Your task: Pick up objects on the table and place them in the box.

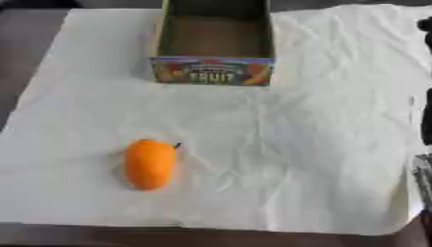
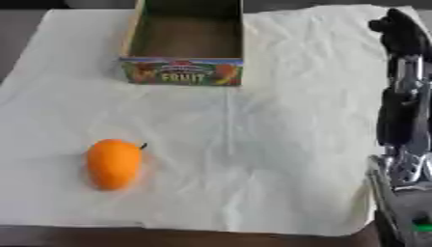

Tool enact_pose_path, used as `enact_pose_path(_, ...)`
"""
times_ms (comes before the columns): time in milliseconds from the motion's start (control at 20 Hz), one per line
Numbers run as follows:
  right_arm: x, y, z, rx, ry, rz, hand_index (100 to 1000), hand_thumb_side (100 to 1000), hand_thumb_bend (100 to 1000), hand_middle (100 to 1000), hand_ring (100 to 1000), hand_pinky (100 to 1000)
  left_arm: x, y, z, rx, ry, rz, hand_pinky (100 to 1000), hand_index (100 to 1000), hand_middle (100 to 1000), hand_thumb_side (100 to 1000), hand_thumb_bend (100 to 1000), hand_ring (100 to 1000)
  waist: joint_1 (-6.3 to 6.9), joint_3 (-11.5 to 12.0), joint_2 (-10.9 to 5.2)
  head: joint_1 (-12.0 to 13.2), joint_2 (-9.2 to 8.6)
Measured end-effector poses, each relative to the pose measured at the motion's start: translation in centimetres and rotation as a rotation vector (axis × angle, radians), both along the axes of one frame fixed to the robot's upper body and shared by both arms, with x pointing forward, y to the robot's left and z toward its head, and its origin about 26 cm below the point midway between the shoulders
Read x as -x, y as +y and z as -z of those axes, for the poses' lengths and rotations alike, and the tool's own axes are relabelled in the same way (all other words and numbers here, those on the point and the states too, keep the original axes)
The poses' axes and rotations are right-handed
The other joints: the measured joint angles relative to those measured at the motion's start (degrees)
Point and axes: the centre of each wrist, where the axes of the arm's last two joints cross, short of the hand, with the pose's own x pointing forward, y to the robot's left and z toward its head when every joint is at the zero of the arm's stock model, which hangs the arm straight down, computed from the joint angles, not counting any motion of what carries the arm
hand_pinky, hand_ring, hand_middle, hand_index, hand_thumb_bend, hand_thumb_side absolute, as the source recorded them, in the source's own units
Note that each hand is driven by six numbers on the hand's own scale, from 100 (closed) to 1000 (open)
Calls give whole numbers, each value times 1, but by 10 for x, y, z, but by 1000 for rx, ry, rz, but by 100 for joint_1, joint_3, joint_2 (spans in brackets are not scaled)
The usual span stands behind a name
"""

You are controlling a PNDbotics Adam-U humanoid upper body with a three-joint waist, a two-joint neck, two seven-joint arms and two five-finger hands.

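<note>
Your smooth orange oval fruit (image 1: 150, 164) lies alone on the crumpled white cloth (image 1: 295, 144), well short of the open cardboard fruit box (image 1: 213, 71), while your right hand (image 2: 401, 34) hovers at the edge (fingers unreadable, can't tell).

A cardboard box (image 2: 187, 46) printed "FRUIT" stands open on a creased white cloth (image 2: 270, 144). An orange fruit (image 2: 112, 163) lies nearer than the box, to its left. Right of the box, the robot's right hand (image 2: 403, 72) rises at the cloth's edge.
</note>
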Motion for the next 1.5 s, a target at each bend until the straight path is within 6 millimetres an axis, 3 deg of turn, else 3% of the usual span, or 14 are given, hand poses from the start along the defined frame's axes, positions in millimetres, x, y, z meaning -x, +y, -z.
enact_pose_path(350,0,0,0,0,1,1,880,1000,100,739,939,979,-4,-7,-10,-44,3,35,385,858,661,642,164,417,-7,14,-41,-69,148)
enact_pose_path(700,1,-1,3,-2,8,5,880,1000,100,739,939,979,-6,-14,-19,-143,75,37,378,875,663,742,289,422,-4,27,-101,-258,245)
enact_pose_path(950,3,-3,7,1,24,11,880,1000,100,738,938,979,-12,-32,-47,-407,145,34,418,885,670,797,225,483,43,90,-196,-287,278)
enact_pose_path(1100,4,-4,7,5,29,13,881,1000,100,738,939,981,-14,-47,-68,-584,222,-2,454,889,682,879,218,512,60,96,-220,-280,296)
enact_pose_path(1200,5,-5,9,8,35,15,881,1000,100,738,940,981,-14,-57,-78,-683,281,-11,474,888,685,941,302,533,73,98,-227,-263,296)
enact_pose_path(1300,5,-5,9,10,38,14,881,1000,100,737,940,982,-13,-65,-84,-780,334,-8,493,885,685,1000,445,555,98,100,-229,-250,296)
enact_pose_path(1400,5,-5,9,12,41,13,881,1000,100,737,941,983,-13,-71,-88,-874,377,3,494,882,685,1000,567,566,123,100,-229,-233,296)
enact_pose_path(1500,5,-4,9,14,45,8,881,1000,100,736,941,983,-14,-77,-89,-963,414,16,501,883,688,1000,615,571,135,99,-229,-210,296)
